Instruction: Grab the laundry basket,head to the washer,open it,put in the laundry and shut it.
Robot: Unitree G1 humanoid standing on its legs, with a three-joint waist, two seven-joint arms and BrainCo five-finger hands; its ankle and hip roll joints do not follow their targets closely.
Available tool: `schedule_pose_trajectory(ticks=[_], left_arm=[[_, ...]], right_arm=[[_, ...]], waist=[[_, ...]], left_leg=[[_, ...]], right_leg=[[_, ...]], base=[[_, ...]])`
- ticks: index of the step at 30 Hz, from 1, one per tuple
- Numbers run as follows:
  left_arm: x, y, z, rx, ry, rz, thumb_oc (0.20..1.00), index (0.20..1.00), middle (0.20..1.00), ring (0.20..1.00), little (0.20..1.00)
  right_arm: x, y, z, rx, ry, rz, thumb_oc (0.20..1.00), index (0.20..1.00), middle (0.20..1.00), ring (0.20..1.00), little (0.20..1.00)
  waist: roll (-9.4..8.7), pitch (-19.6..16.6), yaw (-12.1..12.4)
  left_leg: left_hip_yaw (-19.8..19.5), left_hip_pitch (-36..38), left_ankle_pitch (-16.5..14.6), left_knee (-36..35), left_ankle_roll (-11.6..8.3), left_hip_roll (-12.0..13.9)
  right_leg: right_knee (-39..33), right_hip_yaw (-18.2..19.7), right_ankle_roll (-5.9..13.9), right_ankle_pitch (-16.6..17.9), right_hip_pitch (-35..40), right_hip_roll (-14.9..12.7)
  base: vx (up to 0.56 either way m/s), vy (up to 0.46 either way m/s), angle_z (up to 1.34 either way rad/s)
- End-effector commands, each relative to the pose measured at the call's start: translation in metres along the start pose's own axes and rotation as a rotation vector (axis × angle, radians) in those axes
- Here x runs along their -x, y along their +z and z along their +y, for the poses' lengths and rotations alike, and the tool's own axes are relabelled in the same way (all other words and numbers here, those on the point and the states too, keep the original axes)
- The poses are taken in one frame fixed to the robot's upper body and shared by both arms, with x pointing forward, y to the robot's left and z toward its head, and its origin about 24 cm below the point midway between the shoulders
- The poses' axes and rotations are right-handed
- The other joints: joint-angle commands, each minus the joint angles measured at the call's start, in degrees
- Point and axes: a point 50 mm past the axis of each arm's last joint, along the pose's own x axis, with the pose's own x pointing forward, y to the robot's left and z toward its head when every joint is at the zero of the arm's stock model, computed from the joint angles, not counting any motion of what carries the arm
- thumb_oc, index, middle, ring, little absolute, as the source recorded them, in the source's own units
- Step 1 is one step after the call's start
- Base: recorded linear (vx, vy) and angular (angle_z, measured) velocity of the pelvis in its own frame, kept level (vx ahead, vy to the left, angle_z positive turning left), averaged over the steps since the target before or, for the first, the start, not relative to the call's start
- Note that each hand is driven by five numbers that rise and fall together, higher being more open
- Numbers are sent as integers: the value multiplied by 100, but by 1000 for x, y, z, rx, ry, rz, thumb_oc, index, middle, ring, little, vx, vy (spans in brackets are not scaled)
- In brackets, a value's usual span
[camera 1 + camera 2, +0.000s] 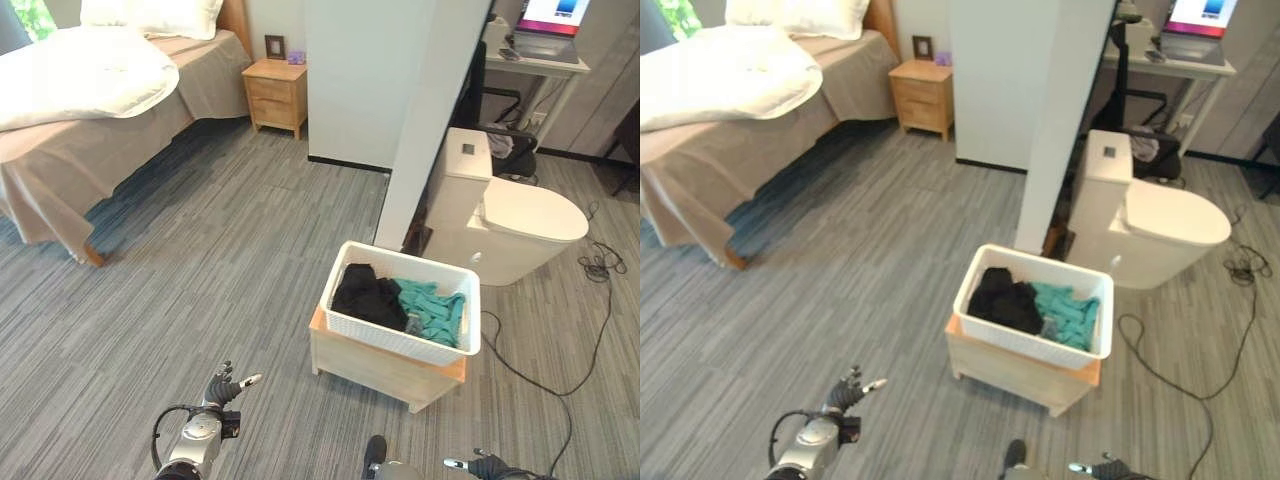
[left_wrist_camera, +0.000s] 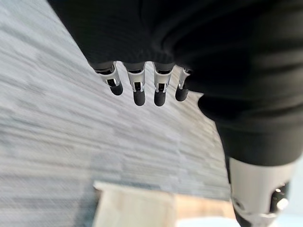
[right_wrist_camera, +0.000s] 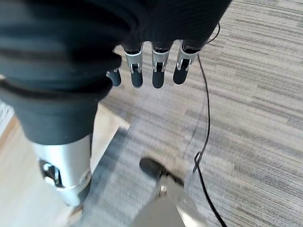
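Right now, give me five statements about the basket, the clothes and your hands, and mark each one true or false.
1. The white laundry basket sits on a low wooden stand. True.
2. The basket is empty. False: it holds black clothes and teal clothes.
3. The left hand grips the basket's rim. False: it is over the carpet, apart from the basket, fingers relaxed and holding nothing.
4. The right hand holds nothing. True: its fingers hang open above the floor.
5. The basket stands on the bed. False: it is near the white toilet, across the floor from the bed.
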Motion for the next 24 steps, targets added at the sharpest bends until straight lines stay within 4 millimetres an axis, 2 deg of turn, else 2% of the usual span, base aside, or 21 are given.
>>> schedule_pose_trajectory(ticks=[1,2,3,5,7,8,9,10,11,12,13,15,16,17,18,19,20,22,23,24], left_arm=[[-10,65,-9,18,-35,-221,1000,1000,1000,1000,1000],[-9,69,-14,13,-59,-239,1000,1000,1000,1000,1000],[-9,73,-16,-7,-72,-255,1000,1000,1000,1000,1000],[-8,74,-16,15,-67,-261,1000,1000,1000,1000,1000],[-8,90,-20,15,-81,-318,1000,1000,1000,1000,1000],[-8,90,-20,15,-81,-318,1000,1000,1000,1000,1000],[-6,96,-16,19,-73,-342,1000,1000,1000,1000,1000],[-5,97,-15,9,-69,-352,1000,1000,1000,1000,1000],[-5,97,-15,9,-69,-352,1000,1000,1000,1000,1000],[-2,108,-9,11,-51,-398,1000,1000,1000,1000,1000],[-1,114,-8,-5,-53,-422,1000,1000,1000,1000,1000],[0,125,-4,-98,-40,-462,1000,1000,1000,1000,1000],[0,126,-4,-100,-41,-462,1000,1000,1000,1000,1000],[0,132,-3,-162,-29,-483,1000,1000,1000,1000,1000],[-1,147,4,-258,15,-521,1000,1000,1000,1000,1000],[-1,147,4,-258,16,-523,1000,1000,1000,1000,1000],[-3,156,7,-309,49,-538,1000,1000,1000,1000,1000],[-6,173,12,-389,105,-564,1000,1000,1000,1000,1000],[-6,200,15,-448,167,-616,1000,1000,1000,1000,1000],[-6,202,16,-446,171,-620,1000,1000,1000,1000,1000]], right_arm=[[2,-12,-26,-194,-128,80,1000,1000,1000,1000,1000],[3,-12,-34,-245,-158,83,1000,1000,1000,1000,1000],[3,-8,-39,-312,-185,64,1000,1000,1000,1000,1000],[3,0,-44,-378,-213,17,1000,1000,1000,1000,1000],[3,21,-49,-479,-240,-76,1000,1000,1000,1000,1000],[3,21,-48,-479,-240,-75,1000,1000,1000,1000,1000],[5,38,-58,-556,-259,-169,1000,1000,1000,1000,1000],[7,50,-62,-557,-269,-232,1000,1000,1000,1000,1000],[7,50,-62,-557,-269,-232,1000,1000,1000,1000,1000],[25,96,-81,-501,-310,-468,1000,1000,1000,1000,1000],[36,112,-90,-485,-343,-560,1000,1000,1000,1000,1000],[58,140,-108,-480,-395,-712,1000,1000,1000,1000,1000],[58,140,-107,-480,-395,-711,1000,1000,1000,1000,1000],[67,152,-114,-462,-415,-769,1000,1000,1000,1000,1000],[83,174,-124,-433,-439,-862,1000,1000,1000,1000,1000],[84,175,-124,-433,-439,-864,1000,1000,1000,1000,1000],[91,187,-128,-419,-442,-906,1000,1000,1000,1000,1000],[112,219,-130,-350,-439,-1007,1000,1000,1000,1000,1000],[131,251,-128,-296,-421,-1087,1000,1000,1000,1000,1000],[132,254,-128,-297,-421,-1092,1000,1000,1000,1000,1000]], waist=[[-220,223,-11],[-63,217,29],[7,287,69],[58,208,-11],[35,174,-115],[30,166,-99],[8,100,-189],[6,65,-200],[6,65,-197],[15,64,-259],[25,30,-292],[61,8,-321],[62,15,-314],[77,11,-315],[89,9,-301],[91,19,-304],[93,30,-295],[91,71,-263],[87,154,-188],[89,177,-200]], left_leg=[[164,-771,313,-1881,362,178],[56,-760,613,-2888,389,208],[2,-821,935,-3329,372,234],[128,-682,873,-3554,394,284],[251,-711,897,-3655,421,186],[266,-707,905,-3671,422,187],[399,-637,885,-3854,457,161],[446,-595,884,-3933,472,154],[448,-593,885,-3936,472,154],[540,-490,839,-4003,499,136],[564,-473,837,-4054,515,119],[618,-397,802,-4137,536,89],[619,-391,798,-4136,538,89],[632,-373,774,-4164,548,75],[626,-369,731,-4167,555,48],[625,-368,730,-4167,556,47],[627,-377,720,-4167,558,42],[619,-405,705,-4167,564,31],[597,-471,737,-4167,562,36],[596,-479,741,-4167,562,36]], right_leg=[[-40,62,633,-324,258,-348],[-44,210,630,-423,292,-168],[36,311,593,-516,322,-75],[131,461,591,-598,272,0],[100,625,601,-520,99,-2],[101,639,601,-518,87,-2],[-2,727,663,-458,23,-25],[-48,782,676,-438,12,-26],[-49,785,676,-438,12,-25],[-120,881,711,-410,16,-41],[-170,906,725,-378,-16,-57],[-272,922,773,-336,7,-85],[-280,923,775,-332,17,-85],[-316,913,800,-318,22,-103],[-392,909,832,-284,28,-126],[-398,908,833,-280,32,-126],[-423,902,838,-265,28,-137],[-454,906,854,-226,-13,-146],[-462,892,854,-193,-106,-158],[-456,893,854,-193,-116,-158]], base=[[224,53,-21],[189,84,-20],[211,84,-39],[186,76,-71],[93,99,-104],[107,86,-103],[98,60,-78],[97,59,-42],[83,58,-35],[73,59,-34],[94,81,-40],[53,52,-27],[33,37,-3],[16,35,5],[16,35,7],[0,0,0],[0,0,0],[-67,11,1],[-89,3,0],[-141,0,-2]])
